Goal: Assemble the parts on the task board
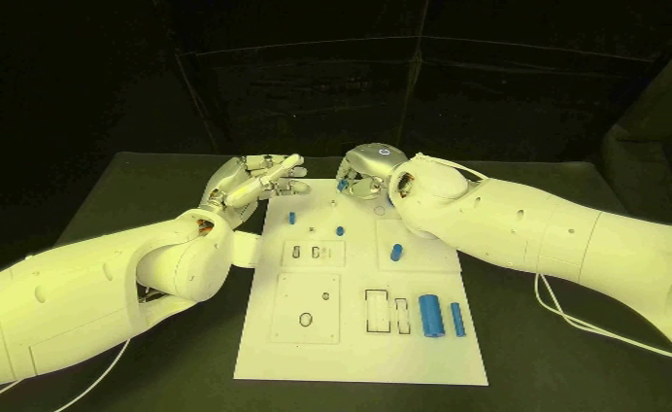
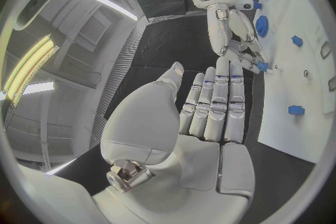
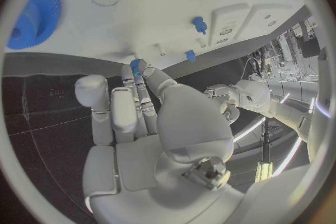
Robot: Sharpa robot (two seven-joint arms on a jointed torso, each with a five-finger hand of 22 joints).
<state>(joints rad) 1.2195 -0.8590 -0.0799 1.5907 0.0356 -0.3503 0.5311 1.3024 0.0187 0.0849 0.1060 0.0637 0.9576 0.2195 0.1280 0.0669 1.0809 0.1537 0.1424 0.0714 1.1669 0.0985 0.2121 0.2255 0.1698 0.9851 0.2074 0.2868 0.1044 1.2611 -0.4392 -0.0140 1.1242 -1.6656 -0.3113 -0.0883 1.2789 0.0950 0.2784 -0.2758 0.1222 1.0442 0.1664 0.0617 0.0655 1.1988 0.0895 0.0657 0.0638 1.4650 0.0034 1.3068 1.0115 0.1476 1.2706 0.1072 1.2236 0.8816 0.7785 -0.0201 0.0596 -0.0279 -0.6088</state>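
Note:
The white task board [image 1: 364, 344] lies in the middle of the black table. My right hand [image 1: 367, 171] hovers over the board's far end and pinches a small blue part [image 3: 135, 63] at its fingertips; the left wrist view shows the same part [image 2: 261, 66] just above the board. A blue gear [image 3: 35, 17] lies flat on the board beside that hand. My left hand [image 1: 259, 179] is at the board's far left corner, fingers [image 2: 217, 101] straight and together, holding nothing. Small blue pegs [image 1: 291, 218] [image 1: 341, 231] stand in the board in front of the hands.
Another blue piece [image 1: 396, 253] lies mid-board. Two blue cylinders [image 1: 430, 315] [image 1: 458, 320] lie side by side near the board's right edge, next to rectangular slots [image 1: 378, 309]. An oval recess [image 1: 306, 319] is at the near left. Black table surrounds the board.

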